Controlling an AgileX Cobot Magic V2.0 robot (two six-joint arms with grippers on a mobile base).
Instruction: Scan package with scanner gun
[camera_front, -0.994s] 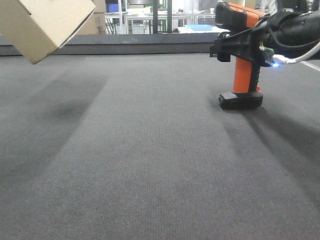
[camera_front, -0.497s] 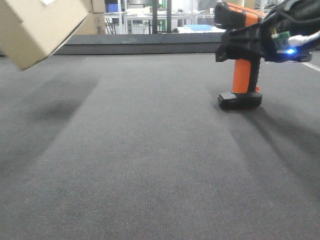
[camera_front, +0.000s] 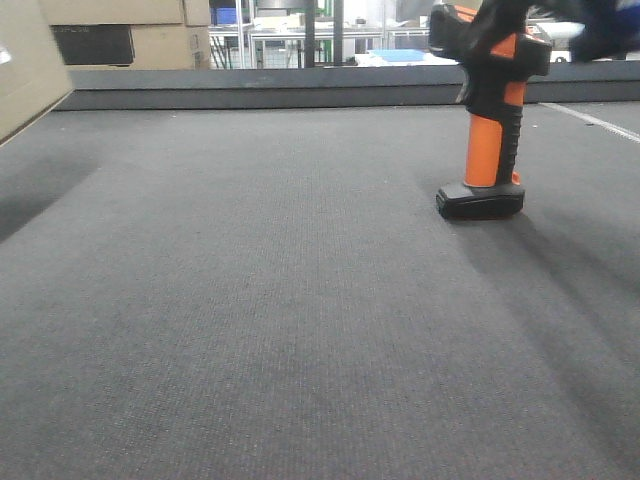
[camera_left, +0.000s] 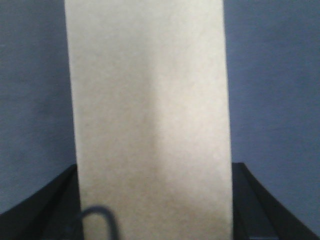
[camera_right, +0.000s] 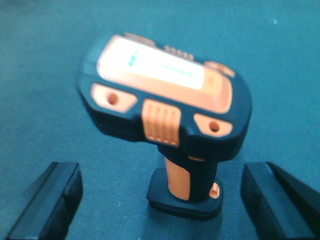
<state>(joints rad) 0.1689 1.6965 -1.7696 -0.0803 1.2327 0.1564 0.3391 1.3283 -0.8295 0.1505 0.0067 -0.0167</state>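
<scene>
Dark grey carpeted surface (camera_front: 300, 300) fills the front view; behind its far edge stand shelving and cardboard boxes (camera_front: 115, 35), one bearing a dark panel. Contents of those boxes cannot be seen.

Package (camera_left: 150, 115): plain tan cardboard, closed. Left wrist view shows it between the two black fingers (camera_left: 50, 210) of the left tool (camera_left: 152, 212), the fingers pressed against its sides. In the front view only its edge shows at the far left.

Scanner gun (camera_right: 167, 112) stands upright on its black foot on the surface, right of centre. Right tool (camera_right: 160, 200): fingers spread wide on either side of the scanner, not touching it, seen from above.
</scene>
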